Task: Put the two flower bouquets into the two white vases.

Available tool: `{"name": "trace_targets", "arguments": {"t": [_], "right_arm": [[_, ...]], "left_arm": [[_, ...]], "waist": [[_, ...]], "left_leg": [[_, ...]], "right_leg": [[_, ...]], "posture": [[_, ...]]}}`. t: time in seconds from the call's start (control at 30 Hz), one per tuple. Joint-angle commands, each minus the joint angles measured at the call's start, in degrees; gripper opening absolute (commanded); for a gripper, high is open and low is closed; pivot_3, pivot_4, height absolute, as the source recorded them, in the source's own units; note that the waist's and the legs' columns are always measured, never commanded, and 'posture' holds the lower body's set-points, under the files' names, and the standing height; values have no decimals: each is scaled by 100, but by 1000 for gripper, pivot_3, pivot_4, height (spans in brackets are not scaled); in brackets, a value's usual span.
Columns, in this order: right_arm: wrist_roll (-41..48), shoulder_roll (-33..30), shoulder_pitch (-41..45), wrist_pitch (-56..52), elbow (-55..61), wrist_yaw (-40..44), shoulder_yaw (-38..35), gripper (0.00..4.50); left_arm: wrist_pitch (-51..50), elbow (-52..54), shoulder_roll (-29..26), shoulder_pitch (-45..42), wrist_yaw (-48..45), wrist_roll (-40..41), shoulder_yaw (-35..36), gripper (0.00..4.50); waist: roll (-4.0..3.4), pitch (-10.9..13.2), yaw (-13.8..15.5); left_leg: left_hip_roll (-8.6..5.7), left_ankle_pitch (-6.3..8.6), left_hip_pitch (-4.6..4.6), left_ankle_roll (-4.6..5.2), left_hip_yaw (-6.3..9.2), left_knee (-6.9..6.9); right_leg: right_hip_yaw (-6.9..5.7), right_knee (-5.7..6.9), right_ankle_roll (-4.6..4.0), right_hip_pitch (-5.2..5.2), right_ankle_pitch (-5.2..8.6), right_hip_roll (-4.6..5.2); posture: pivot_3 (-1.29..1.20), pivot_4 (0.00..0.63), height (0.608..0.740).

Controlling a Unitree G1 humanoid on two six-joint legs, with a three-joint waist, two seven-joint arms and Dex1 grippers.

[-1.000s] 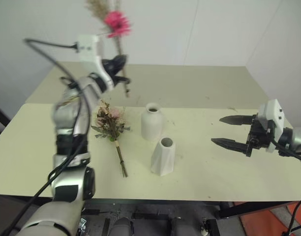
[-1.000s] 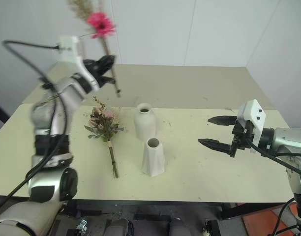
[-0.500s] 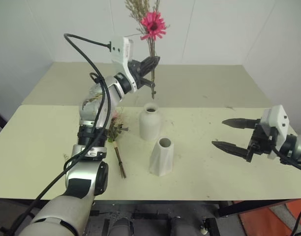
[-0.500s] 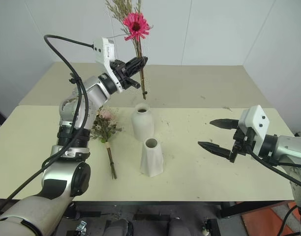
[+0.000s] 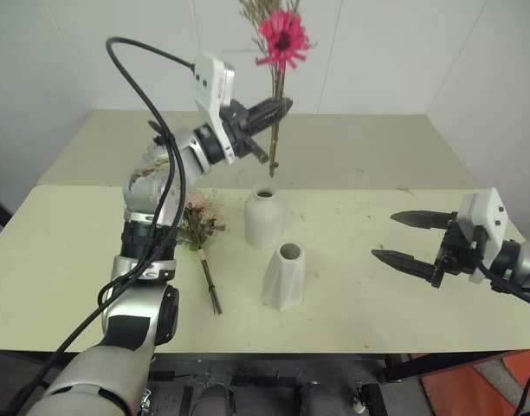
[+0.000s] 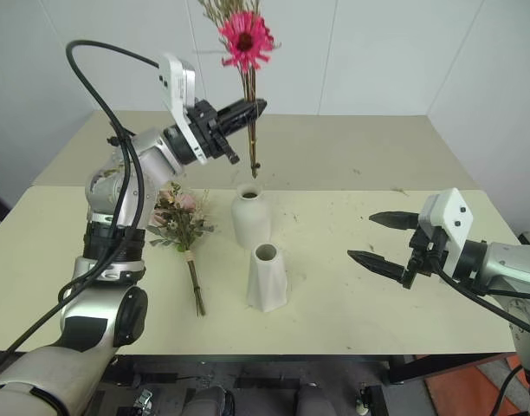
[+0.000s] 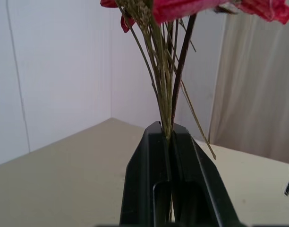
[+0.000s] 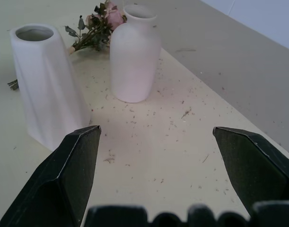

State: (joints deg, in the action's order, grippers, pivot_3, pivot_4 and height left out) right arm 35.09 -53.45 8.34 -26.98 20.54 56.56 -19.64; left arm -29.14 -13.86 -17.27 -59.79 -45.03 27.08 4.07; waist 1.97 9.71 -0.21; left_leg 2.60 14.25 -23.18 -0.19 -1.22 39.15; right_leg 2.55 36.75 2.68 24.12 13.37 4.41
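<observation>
Since the earlier frame the left gripper has swung right, carrying the slim bouquet from beside the table's left to just above the rounded vase; stems hang upright over its mouth; the rose bouquet lies flat left of it, the faceted vase stands nearer. Left wrist view: jaws clamped tight on the stems. Right wrist view: the right gripper gapes wide, holding nothing, facing both vases across the table.
</observation>
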Motion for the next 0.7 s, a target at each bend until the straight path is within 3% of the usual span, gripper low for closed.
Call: {"name": "trace_targets", "arguments": {"t": [0.03, 0.53, 0.57, 0.7], "right_arm": [[123, -6, 35, 6, 158, -41, -234, 4500], [165, 1, -46, -6, 243, -67, -289, 4500], [165, 0, -63, -8, 256, -72, -299, 4500], [163, -4, -132, -13, 285, -73, -358, 4500]], "left_arm": [[-45, 349, -104, -11, -85, 40, -42, 19], [302, -3, 59, 238, 276, -481, -263, 19], [229, 10, 58, 241, 291, -485, -266, 533], [-52, 306, -106, 326, 205, -369, -209, 1714]], "waist": [[0, 0, 0], [0, 0, 8], [0, 0, 10], [0, 0, -3]], "left_leg": [[0, 0, -1, 0, 0, 0], [0, 0, -2, 0, 1, 0], [0, 0, -2, 0, 1, 0], [0, 0, 0, 0, 1, 0]], "right_leg": [[0, 0, 0, 1, 0, 0], [0, -2, 0, 1, 0, 0], [0, -2, 0, 1, 0, 0], [0, 0, 0, 0, 0, 0]], "posture": [[0, 150, 740], [0, 150, 740], [0, 150, 740], [0, 150, 740]]}}
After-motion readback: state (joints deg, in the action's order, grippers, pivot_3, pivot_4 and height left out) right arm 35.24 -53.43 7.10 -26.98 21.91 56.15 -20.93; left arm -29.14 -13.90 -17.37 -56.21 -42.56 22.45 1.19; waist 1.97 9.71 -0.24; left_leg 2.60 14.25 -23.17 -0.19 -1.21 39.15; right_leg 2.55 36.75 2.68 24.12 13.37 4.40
